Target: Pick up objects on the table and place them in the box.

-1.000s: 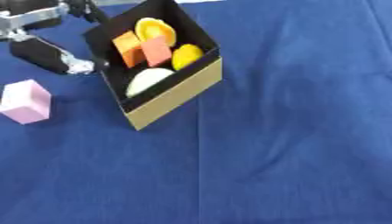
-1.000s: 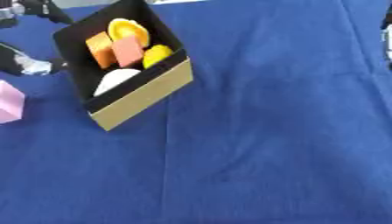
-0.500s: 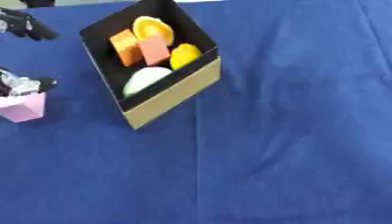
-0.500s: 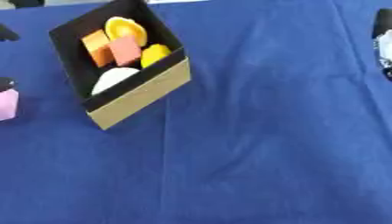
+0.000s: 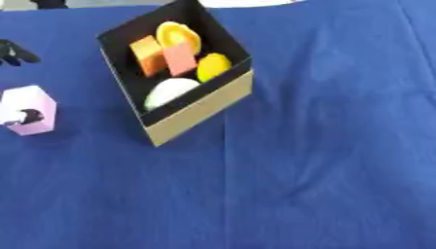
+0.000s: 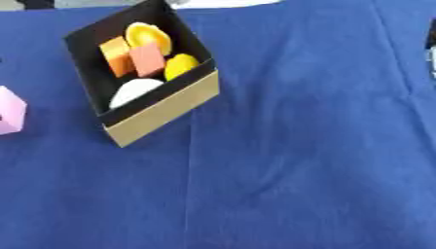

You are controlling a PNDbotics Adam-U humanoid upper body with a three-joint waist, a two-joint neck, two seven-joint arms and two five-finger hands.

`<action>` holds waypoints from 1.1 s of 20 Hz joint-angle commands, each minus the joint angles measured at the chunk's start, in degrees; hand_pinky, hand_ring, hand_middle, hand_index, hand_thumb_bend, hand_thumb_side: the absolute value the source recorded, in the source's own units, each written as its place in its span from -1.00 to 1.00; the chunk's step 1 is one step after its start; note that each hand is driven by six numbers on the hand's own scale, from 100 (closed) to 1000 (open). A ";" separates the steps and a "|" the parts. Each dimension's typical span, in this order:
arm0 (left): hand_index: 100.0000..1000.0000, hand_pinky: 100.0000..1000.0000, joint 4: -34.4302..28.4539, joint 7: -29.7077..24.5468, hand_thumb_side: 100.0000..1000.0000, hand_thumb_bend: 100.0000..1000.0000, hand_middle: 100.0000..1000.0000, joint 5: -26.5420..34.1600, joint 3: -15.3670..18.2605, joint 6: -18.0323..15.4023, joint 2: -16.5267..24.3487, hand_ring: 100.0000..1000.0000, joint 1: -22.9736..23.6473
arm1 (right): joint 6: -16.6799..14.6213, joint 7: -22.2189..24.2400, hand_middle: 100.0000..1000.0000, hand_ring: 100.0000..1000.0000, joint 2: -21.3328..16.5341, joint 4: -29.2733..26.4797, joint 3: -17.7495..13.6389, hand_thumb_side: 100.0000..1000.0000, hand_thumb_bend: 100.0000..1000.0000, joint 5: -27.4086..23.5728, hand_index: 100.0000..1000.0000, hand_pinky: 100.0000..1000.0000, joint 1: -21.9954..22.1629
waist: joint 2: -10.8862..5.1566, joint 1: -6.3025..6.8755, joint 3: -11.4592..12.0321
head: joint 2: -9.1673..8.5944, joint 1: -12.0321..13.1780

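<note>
One object, a pink block (image 5: 30, 110), remains on the blue tablecloth (image 5: 323, 160), lying to the left of the box (image 5: 200, 104) and apart from it. The box, black inside with a tan outer wall, stands askew and already holds an orange block (image 5: 147, 56), a salmon-pink block (image 5: 180, 58), a yellow-orange rounded piece (image 5: 178, 34), a yellow rounded piece (image 5: 214, 65) and a white rounded piece (image 5: 170, 92).

Compared with one second ago, the left hand (image 5: 15, 51) has dropped from beside the box's left corner to above the pink block. Dark fingertips now show at the left edge above the block, and a dark and silver tip (image 5: 26, 117) hovers above the block, in front of it in the view. Most of the hand is out of view, but the fingers are not yet closed round the block. The block itself sits about where it did, allowing for a shift of the camera.

The right hand (image 6: 431, 46) shows only as a dark sliver at the right edge of the right eye view; its fingers cannot be judged.

By judgement, the task is nearly complete: the step in hand is the grasp of the last object, with its carry to the box still to come.
</note>
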 commanded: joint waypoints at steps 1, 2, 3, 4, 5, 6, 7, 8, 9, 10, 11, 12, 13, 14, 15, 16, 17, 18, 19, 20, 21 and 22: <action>0.79 0.69 2.72 1.49 -0.36 -0.02 0.62 -1.03 1.67 -0.02 1.51 0.67 -1.41 | 0.09 -0.48 0.30 0.35 -0.87 -0.87 -0.91 -0.57 -0.70 0.39 0.49 0.48 -0.21 | -1.17 0.00 -0.06 | -0.90 0.88; 0.79 0.70 3.60 1.66 -0.37 -0.02 0.62 -1.25 1.77 -0.10 1.41 0.67 -1.70 | 0.11 -0.57 0.30 0.35 -0.83 -0.87 -0.92 -0.57 -0.70 0.38 0.49 0.48 -0.16 | -1.09 0.03 -0.06 | -0.99 0.99; 0.79 0.70 4.47 1.71 -0.38 -0.02 0.62 -1.38 1.84 -0.20 1.26 0.67 -2.01 | 0.12 -0.69 0.30 0.35 -0.79 -0.87 -0.95 -0.57 -0.70 0.40 0.49 0.48 -0.12 | -1.00 0.07 -0.06 | -1.09 1.06; 0.79 0.70 5.22 1.68 -0.39 -0.01 0.63 -1.45 1.85 -0.36 1.13 0.68 -2.30 | 0.14 -0.81 0.30 0.35 -0.75 -0.87 -0.98 -0.57 -0.70 0.40 0.49 0.48 -0.11 | -0.93 0.10 -0.06 | -1.16 1.11; 0.79 0.70 6.03 1.50 -0.39 0.01 0.63 -1.50 1.80 -0.50 0.97 0.68 -2.57 | 0.18 -0.96 0.30 0.34 -0.69 -0.87 -1.00 -0.56 -0.70 0.36 0.49 0.48 -0.13 | -0.83 0.14 -0.08 | -1.27 1.18; 0.80 0.71 6.76 1.18 -0.38 0.04 0.64 -1.60 1.72 -0.68 0.85 0.69 -2.81 | 0.21 -1.10 0.29 0.34 -0.66 -0.87 -1.00 -0.56 -0.70 0.33 0.49 0.47 -0.16 | -0.74 0.18 -0.12 | -1.37 1.23; 0.80 0.71 7.39 0.79 -0.38 0.06 0.65 -1.74 1.62 -0.89 0.72 0.70 -3.05 | 0.23 -1.19 0.29 0.34 -0.64 -0.87 -0.98 -0.56 -0.70 0.31 0.49 0.47 -0.20 | -0.64 0.20 -0.16 | -1.44 1.30; 0.80 0.71 7.96 0.44 -0.38 0.08 0.65 -1.84 1.55 -1.16 0.55 0.70 -3.32 | 0.26 -1.29 0.29 0.34 -0.61 -0.87 -0.98 -0.56 -0.71 0.31 0.48 0.47 -0.23 | -0.54 0.22 -0.21 | -1.49 1.36; 0.80 0.71 8.49 0.13 -0.40 0.09 0.65 -1.89 1.47 -1.46 0.37 0.70 -3.61 | 0.30 -1.41 0.29 0.34 -0.56 -0.87 -0.99 -0.56 -0.71 0.29 0.48 0.47 -0.28 | -0.43 0.24 -0.28 | -1.55 1.41; 0.79 0.71 8.88 -0.14 -0.39 0.11 0.64 -1.83 1.39 -1.84 0.18 0.70 -3.87 | 0.35 -1.53 0.29 0.33 -0.52 -0.87 -0.99 -0.56 -0.71 0.27 0.48 0.47 -0.31 | -0.35 0.26 -0.34 | -1.60 1.43; 0.79 0.71 9.34 -0.47 -0.40 0.12 0.65 -1.80 1.31 -2.15 0.07 0.71 -4.10 | 0.42 -1.69 0.29 0.33 -0.46 -0.87 -0.99 -0.56 -0.71 0.24 0.48 0.47 -0.33 | -0.23 0.29 -0.40 | -1.70 1.45; 0.79 0.72 9.69 -0.79 -0.42 0.13 0.65 -1.77 1.22 -2.53 -0.05 0.71 -4.32 | 0.51 -1.83 0.28 0.33 -0.41 -0.87 -0.99 -0.56 -0.71 0.21 0.48 0.47 -0.35 | -0.13 0.32 -0.46 | -1.80 1.43; 0.78 0.72 10.08 -1.13 -0.43 0.14 0.65 -1.85 1.16 -2.84 -0.14 0.72 -4.53 | 0.60 -1.96 0.28 0.33 -0.32 -0.87 -0.97 -0.55 -0.71 0.20 0.48 0.46 -0.35 | 0.00 0.36 -0.52 | -1.91 1.41; 0.78 0.72 10.39 -1.44 -0.45 0.15 0.65 -1.89 1.13 -3.13 -0.23 0.72 -4.70 | 0.69 -2.08 0.28 0.33 -0.24 -0.87 -0.96 -0.55 -0.71 0.20 0.48 0.46 -0.34 | 0.12 0.39 -0.57 | -1.99 1.38; 0.78 0.72 10.60 -1.69 -0.49 0.16 0.64 -1.92 1.12 -3.45 -0.31 0.72 -4.85 | 0.78 -2.23 0.28 0.32 -0.15 -0.87 -0.98 -0.55 -0.71 0.19 0.48 0.46 -0.32 | 0.26 0.43 -0.61 | -2.06 1.35; 0.77 0.72 10.75 -1.86 -0.51 0.18 0.64 -1.94 1.13 -3.75 -0.38 0.72 -4.97 | 0.86 -2.40 0.28 0.32 -0.09 -0.87 -0.99 -0.55 -0.72 0.19 0.48 0.46 -0.30 | 0.38 0.46 -0.62 | -2.13 1.33; 0.77 0.72 10.84 -2.02 -0.53 0.18 0.64 -1.94 1.08 -4.08 -0.49 0.72 -5.12 | 0.96 -2.57 0.27 0.32 0.00 -0.87 -1.00 -0.55 -0.72 0.17 0.47 0.46 -0.29 | 0.54 0.49 -0.61 | -2.22 1.33; 0.76 0.72 10.94 -2.15 -0.54 0.17 0.64 -1.94 1.02 -4.38 -0.59 0.72 -5.26 | 1.06 -2.72 0.27 0.32 0.08 -0.87 -0.99 -0.54 -0.72 0.14 0.47 0.46 -0.29 | 0.67 0.51 -0.61 | -2.29 1.33; 0.76 0.72 11.04 -2.29 -0.57 0.17 0.64 -1.98 0.91 -4.67 -0.70 0.72 -5.42 | 1.16 -2.85 0.27 0.31 0.15 -0.87 -0.95 -0.54 -0.73 0.10 0.47 0.46 -0.32 | 0.83 0.52 -0.61 | -2.40 1.32; 0.76 0.72 11.20 -2.45 -0.57 0.16 0.64 -2.10 0.81 -4.93 -0.80 0.72 -5.58 | 1.23 -2.95 0.27 0.31 0.21 -0.87 -0.90 -0.54 -0.73 0.07 0.47 0.45 -0.37 | 0.97 0.52 -0.62 | -2.48 1.32; 0.76 0.72 11.49 -2.56 -0.60 0.15 0.64 -2.33 0.75 -5.06 -0.93 0.72 -5.79 | 1.26 -3.02 0.27 0.31 0.26 -0.87 -0.84 -0.54 -0.73 0.03 0.47 0.45 -0.42 | 1.11 0.51 -0.64 | -2.54 1.33; 0.76 0.72 11.88 -2.63 -0.64 0.16 0.64 -2.69 0.69 -5.11 -1.09 0.72 -6.04 | 1.26 -3.08 0.26 0.31 0.31 -0.87 -0.81 -0.54 -0.73 0.02 0.47 0.45 -0.46 | 1.24 0.49 -0.66 | -2.60 1.34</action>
